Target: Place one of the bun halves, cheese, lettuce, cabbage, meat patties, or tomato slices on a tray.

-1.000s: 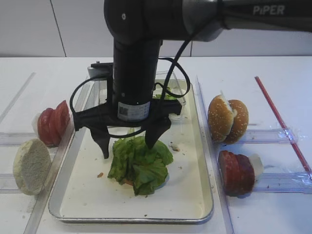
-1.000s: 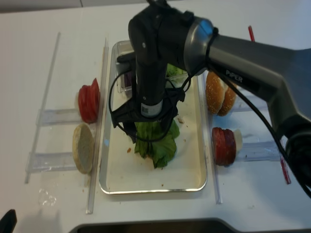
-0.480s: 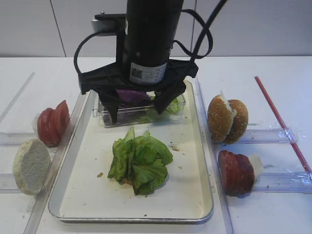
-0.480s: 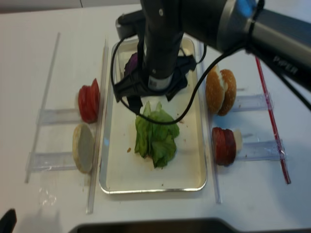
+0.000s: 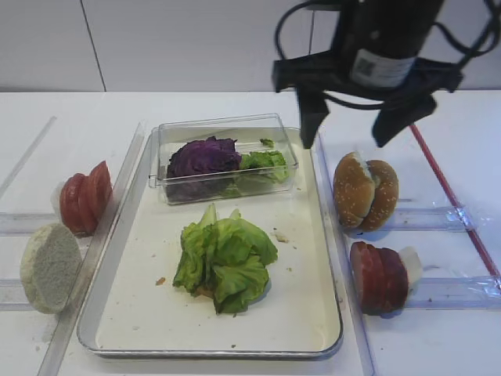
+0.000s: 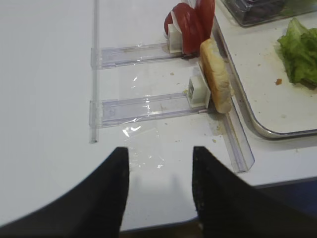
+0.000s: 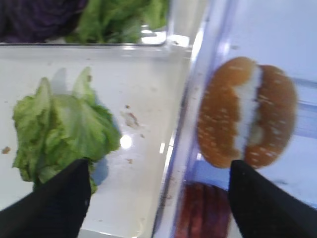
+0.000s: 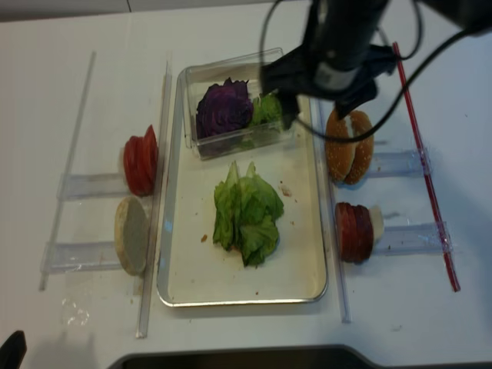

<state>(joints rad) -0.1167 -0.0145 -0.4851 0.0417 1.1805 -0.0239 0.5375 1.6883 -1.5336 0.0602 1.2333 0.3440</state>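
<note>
Black and empty, the right gripper (image 5: 364,125) hangs with its jaws spread wide above the tray's right edge, over the pair of sesame-seeded golden bun halves (image 5: 365,193) standing on edge in a clear rack just outside the rim. Below and to its left, the loose bunch of bright green crinkled lettuce (image 5: 223,258) lies flat in the middle of the large cream-white tray with the silvery raised rim (image 5: 333,329), free of any grip. Behind it, a small clear plastic box (image 5: 160,160) holds the dark purple cabbage clump (image 5: 202,157) and more green leaves. Glossy red tomato slices (image 5: 84,197) stand left of the tray. The lettuce placement looks done; the next move is to draw the empty right gripper away to the right. The left gripper (image 6: 159,191) waits low at the table's near left, jaws apart.
</note>
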